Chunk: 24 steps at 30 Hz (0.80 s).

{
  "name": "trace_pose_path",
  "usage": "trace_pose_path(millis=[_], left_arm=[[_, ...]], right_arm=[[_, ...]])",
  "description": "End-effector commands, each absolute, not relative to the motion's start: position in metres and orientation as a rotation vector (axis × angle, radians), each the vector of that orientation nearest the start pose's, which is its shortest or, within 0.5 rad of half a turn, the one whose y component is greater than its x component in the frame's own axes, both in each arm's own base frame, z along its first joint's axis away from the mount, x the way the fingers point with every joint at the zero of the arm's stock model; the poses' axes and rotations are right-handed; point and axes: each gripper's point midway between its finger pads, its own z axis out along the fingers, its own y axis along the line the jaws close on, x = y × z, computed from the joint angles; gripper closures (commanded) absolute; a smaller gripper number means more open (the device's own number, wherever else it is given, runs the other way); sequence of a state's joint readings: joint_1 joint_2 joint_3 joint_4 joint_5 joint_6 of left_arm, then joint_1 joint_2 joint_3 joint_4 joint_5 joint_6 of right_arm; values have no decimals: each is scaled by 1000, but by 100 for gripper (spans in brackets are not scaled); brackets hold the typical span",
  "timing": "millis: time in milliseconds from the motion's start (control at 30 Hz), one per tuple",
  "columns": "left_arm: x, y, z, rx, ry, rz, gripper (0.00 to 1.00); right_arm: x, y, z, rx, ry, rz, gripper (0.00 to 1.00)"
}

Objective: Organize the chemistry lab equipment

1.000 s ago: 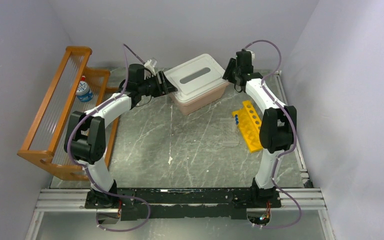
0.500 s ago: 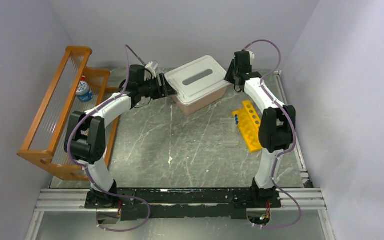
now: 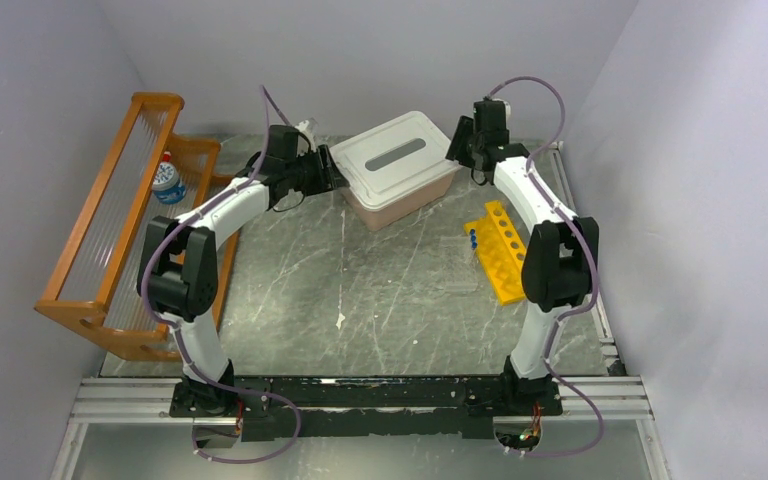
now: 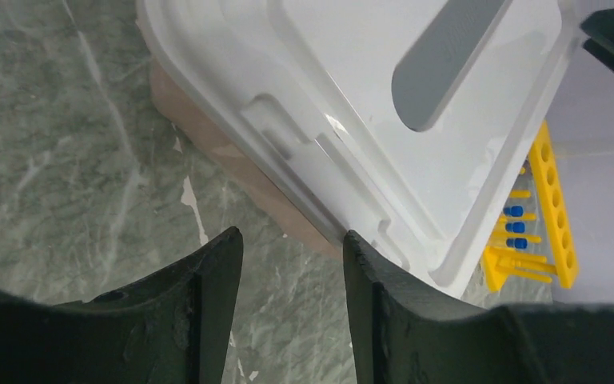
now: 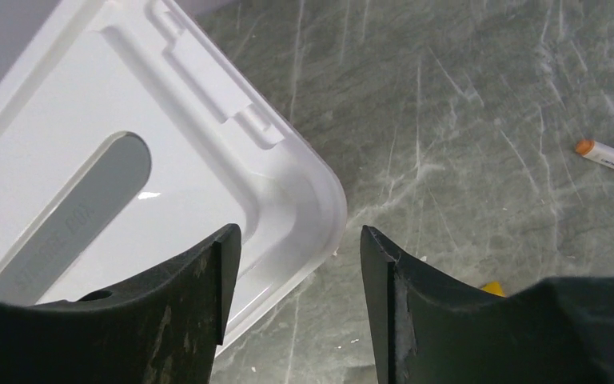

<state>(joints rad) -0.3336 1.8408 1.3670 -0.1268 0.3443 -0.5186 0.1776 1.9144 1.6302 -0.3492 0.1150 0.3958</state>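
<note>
L gripper [image 4: 288, 240] is open wide and holds nothing. Its 2 fingers [image 4: 208, 304] are spread at the left end of the box [image 4: 236, 164], with bare table [image 4: 64, 160] and the box's lower wall showing in the gap. The finger nearer the box sits right at the edge of the white lid [image 4: 352, 96] by the latch; can't tell if it touches. R gripper [image 5: 297, 236] is also spread wide and empty, above the lid's right corner, which shows in its gap; contact unclear. The lid is on the box, at the back of the table between the 2 grippers. 3 blue-capped tubes [image 4: 514, 226] sit in a yellow rack [image 4: 556, 208] near the box's right end. A pen [image 5: 612, 158] w/ an orange tip lies on the table. A bottle [image 3: 167, 182] stands in the shelf [image 3: 70, 305] at far left.
</note>
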Motion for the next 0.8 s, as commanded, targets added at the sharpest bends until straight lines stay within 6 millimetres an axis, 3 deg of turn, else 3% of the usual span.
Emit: trace_pose_path(millis=[0,167,300,400,500,567,600,767], left_arm=[[460,-228,143,1,2283,-695,46],[463,-222,196,56,2169,-651,43],[445,-212,239,110,2100,-616,36],[419,-201,270,142,2048,-607,27],[387,-187,294,177,2013,-584,12],[366,-175,304,178,1989,-560,7],[356,-171,308,178,1979,-556,6],[305,-148,314,173,1958,-538,5]], right_arm=[[526,94,229,260,2086,231,40],[510,95,271,244,2012,249,38],[480,97,297,239,1979,253,36],[445,104,307,238,1962,245,25],[405,118,310,225,1965,293,18],[377,129,306,203,1984,328,1],[361,134,311,197,1979,357,0],[304,130,297,320,2045,454,0]])
